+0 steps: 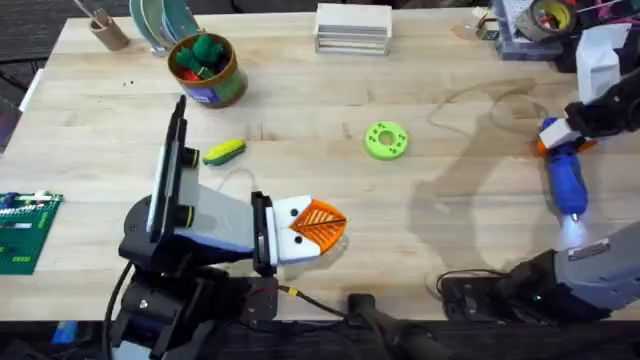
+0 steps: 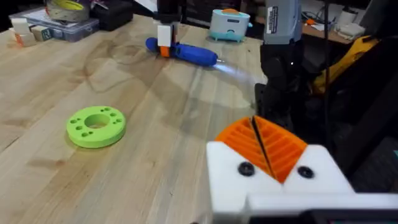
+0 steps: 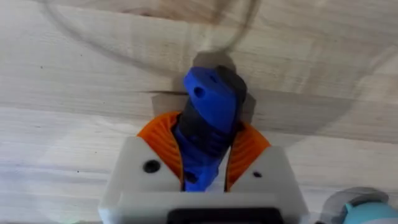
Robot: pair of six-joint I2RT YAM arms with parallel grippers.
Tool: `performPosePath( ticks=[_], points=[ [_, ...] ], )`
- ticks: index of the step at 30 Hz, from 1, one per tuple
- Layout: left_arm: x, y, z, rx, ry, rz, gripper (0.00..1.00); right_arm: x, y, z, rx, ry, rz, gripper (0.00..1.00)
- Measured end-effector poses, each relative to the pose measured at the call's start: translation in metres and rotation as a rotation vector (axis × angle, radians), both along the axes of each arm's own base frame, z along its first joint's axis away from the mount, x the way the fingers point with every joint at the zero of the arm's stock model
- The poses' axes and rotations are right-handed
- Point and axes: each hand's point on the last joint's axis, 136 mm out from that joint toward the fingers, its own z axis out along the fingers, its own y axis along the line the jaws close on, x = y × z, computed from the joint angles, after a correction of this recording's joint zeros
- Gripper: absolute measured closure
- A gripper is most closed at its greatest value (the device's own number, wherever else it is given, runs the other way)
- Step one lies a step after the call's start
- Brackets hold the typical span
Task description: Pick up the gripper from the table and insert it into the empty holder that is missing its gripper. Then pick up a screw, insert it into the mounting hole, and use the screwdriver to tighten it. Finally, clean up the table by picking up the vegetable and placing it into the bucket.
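My left gripper (image 1: 318, 225) rests low at the table's front, shut with nothing between its pads. Both of its white holders (image 2: 227, 171) carry an orange ribbed gripper (image 2: 283, 149), and a black screw head (image 2: 246, 168) shows in each. At the right, my right gripper (image 1: 557, 135) is shut on the rear end of the blue screwdriver (image 1: 566, 182), whose lit tip points toward the front edge. The wrist view shows those fingers around the screwdriver (image 3: 211, 102). The yellow-and-green vegetable (image 1: 224, 152) lies on the table in front of the golden-brown bucket (image 1: 222, 88).
A green ring-shaped disc (image 1: 386, 140) lies mid-table. The bucket holds green and red toys. A brown cup with sticks (image 1: 105, 30) and a white box (image 1: 352, 28) stand at the back, clutter with tape (image 1: 548, 18) at the back right, and a circuit board (image 1: 22, 230) at the left edge.
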Motion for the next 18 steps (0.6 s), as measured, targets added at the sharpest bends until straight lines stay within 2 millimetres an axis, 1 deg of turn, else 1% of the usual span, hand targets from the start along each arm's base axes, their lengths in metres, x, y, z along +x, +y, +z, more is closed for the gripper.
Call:
performPosePath(
  ticks=[4, 6, 18],
  points=[
    [0.0, 0.0, 0.0, 0.0, 0.0, 0.0, 0.992, -0.001, 0.001, 0.002, 0.001, 0.001, 0.0, 0.702],
    [0.0, 0.0, 0.0, 0.0, 0.0, 0.0, 0.992, -0.003, 0.002, 0.006, -0.001, -0.006, -0.001, 0.706],
    [0.0, 0.0, 0.0, 0.0, 0.0, 0.0, 0.992, 0.003, 0.005, 0.057, -0.069, -0.139, -0.03, 0.73]
  ],
)
